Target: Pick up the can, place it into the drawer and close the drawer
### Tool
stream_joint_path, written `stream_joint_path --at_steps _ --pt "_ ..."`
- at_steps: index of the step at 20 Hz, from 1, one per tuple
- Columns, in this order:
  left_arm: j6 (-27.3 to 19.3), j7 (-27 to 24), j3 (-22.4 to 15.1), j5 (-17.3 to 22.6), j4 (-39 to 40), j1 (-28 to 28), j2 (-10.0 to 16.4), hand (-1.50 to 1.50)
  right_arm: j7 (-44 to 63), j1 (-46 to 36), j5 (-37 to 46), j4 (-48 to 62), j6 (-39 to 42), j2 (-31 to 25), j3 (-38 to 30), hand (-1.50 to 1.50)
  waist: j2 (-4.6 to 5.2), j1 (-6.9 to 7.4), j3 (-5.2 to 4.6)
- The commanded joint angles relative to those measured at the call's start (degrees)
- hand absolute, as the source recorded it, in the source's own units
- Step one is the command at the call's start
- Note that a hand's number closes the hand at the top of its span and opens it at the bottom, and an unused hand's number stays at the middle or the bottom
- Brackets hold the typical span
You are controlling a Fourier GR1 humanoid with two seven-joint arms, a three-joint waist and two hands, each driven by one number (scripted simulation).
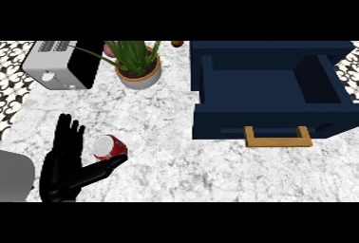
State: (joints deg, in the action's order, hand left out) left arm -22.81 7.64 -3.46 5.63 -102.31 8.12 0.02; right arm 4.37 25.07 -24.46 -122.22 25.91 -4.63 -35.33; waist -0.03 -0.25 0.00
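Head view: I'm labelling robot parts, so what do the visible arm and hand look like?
Only the left hand shows: black all over, with slim fingers and a thumb. Its forearm is plain black, with no cables or markings visible. The right hand is out of view.

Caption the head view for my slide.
Open black left hand beside red can; navy drawer with wooden handle stands open.

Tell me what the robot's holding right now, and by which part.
Nothing yet: the left hand is open, fingers and thumb either side of the small red cylindrical can.
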Motion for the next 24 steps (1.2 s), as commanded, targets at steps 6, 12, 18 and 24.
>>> stream_joint_path --at_steps 6,12,18,24 --pt "0.76 -15.62 2.18 5.19 14.24 1.61 -0.01 -1.5 3.19 -1.01 0.81 -3.54 -0.36 2.52 -0.79 -1.5 0.02 0.0 -0.03" --pt "4.42 -18.03 8.11 6.54 19.14 0.74 0.93 -1.5 7.05 0.06 -5.88 -5.13 1.54 0.36 -5.07 -1.5 -0.01 -0.05 -0.02" --pt "10.68 -21.96 10.42 10.76 26.97 0.1 3.47 -1.5 4.93 -1.2 -3.01 -2.63 4.05 1.87 -5.53 -1.5 0.0 0.0 -0.02" --pt "11.18 -26.81 12.7 13.26 40.76 -8.85 1.66 -1.5 5.74 -2.1 -0.44 -3.83 3.67 4.12 -4.29 -1.5 0.08 -0.21 -0.04"
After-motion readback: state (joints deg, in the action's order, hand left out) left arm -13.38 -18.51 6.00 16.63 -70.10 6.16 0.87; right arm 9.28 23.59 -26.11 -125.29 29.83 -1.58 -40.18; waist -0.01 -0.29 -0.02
